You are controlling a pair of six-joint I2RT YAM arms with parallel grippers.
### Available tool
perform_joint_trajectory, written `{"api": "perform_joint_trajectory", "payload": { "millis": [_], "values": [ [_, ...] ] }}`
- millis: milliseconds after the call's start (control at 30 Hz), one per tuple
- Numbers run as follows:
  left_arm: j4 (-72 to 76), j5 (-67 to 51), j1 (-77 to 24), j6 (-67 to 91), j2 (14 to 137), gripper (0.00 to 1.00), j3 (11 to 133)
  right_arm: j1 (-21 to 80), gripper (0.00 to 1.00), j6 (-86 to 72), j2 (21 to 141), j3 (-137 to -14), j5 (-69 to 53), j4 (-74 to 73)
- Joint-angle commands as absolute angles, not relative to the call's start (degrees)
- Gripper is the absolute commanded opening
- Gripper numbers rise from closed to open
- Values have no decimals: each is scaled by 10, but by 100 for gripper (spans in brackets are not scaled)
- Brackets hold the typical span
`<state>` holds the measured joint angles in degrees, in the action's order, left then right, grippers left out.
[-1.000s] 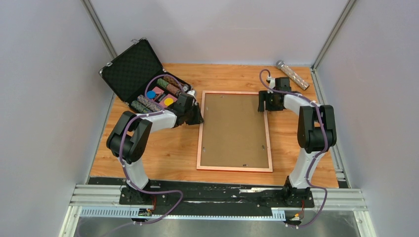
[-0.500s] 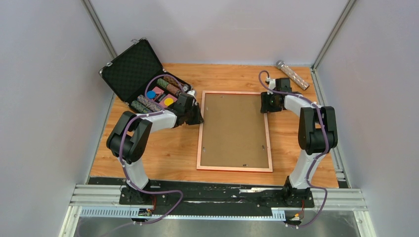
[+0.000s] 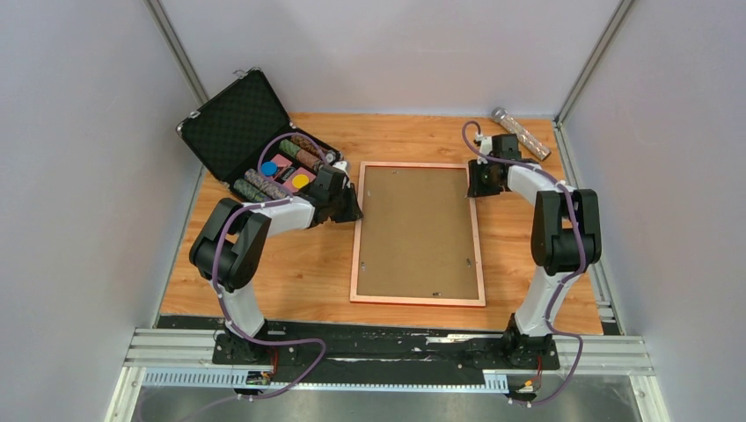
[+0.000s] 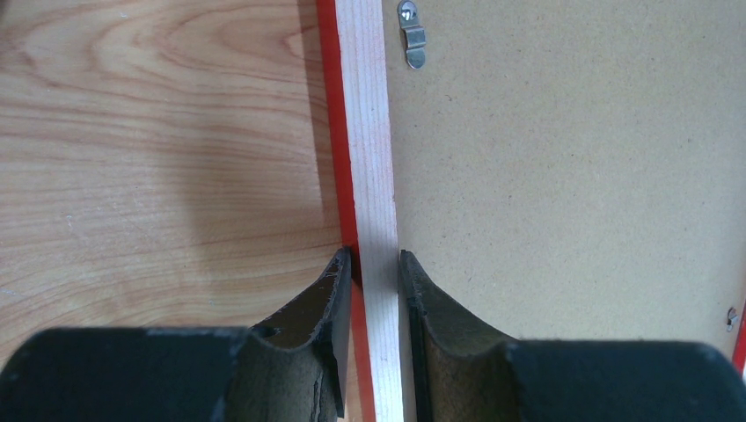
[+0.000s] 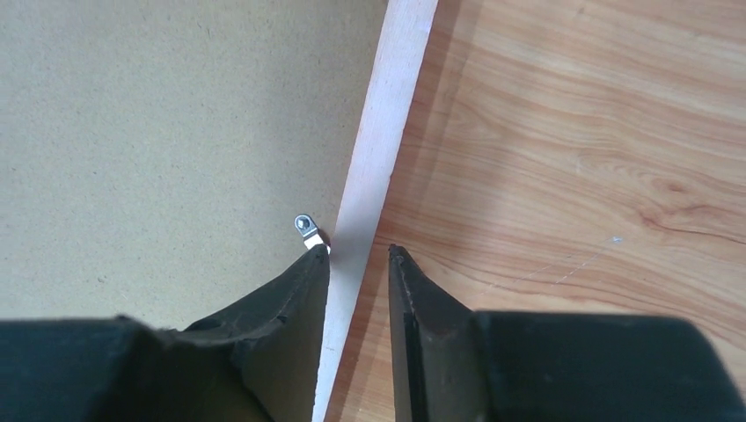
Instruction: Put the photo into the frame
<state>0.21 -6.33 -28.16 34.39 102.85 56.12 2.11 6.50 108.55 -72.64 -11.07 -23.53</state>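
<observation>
The frame point(image 3: 355, 255) lies face down in the middle of the table, its pinkish-copper back up and a brown backing board point(image 3: 415, 233) filling its opening. The photo is hidden. My left gripper point(image 3: 354, 207) is shut on the frame's left rail point(image 4: 365, 132), one finger against the red outer side and the other on the board side. My right gripper point(image 3: 473, 185) straddles the right rail point(image 5: 387, 114) near the far corner, its jaws drawn in close around it. A small metal clip point(image 5: 307, 229) sits just by the inner finger.
An open black foam-lined case point(image 3: 237, 119) holding patterned rolls and coloured discs stands at the back left, close behind the left arm. A glittery tube point(image 3: 521, 132) lies at the back right. Grey walls enclose the table on three sides.
The right gripper's jaws have narrowed around the frame's right rail. The left gripper and the frame have stayed put.
</observation>
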Motion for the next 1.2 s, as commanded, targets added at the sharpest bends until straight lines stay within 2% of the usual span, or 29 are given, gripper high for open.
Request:
{"api": "perform_joint_trajectory", "payload": {
  "millis": [0,167,300,400,700,967,1167],
  "values": [
    [19,-56,-284,345,1008,7,557,14,30,53,1084,-757,-118,-227],
    [20,-57,-284,344,1005,7,556,12,29,39,1081,-758,-135,-225],
    [20,-56,-284,345,1003,7,554,10,44,42,1059,-744,-155,-226],
    [21,-57,-284,345,1006,7,556,11,49,48,1047,-734,-157,-230],
    [20,-58,-284,347,1010,7,558,11,48,65,1065,-720,-149,-231],
    [19,-57,-284,347,1011,7,558,13,42,64,1082,-728,-152,-231],
    [19,-57,-284,347,1012,8,559,19,42,66,1089,-726,-143,-231]
  ]
}}
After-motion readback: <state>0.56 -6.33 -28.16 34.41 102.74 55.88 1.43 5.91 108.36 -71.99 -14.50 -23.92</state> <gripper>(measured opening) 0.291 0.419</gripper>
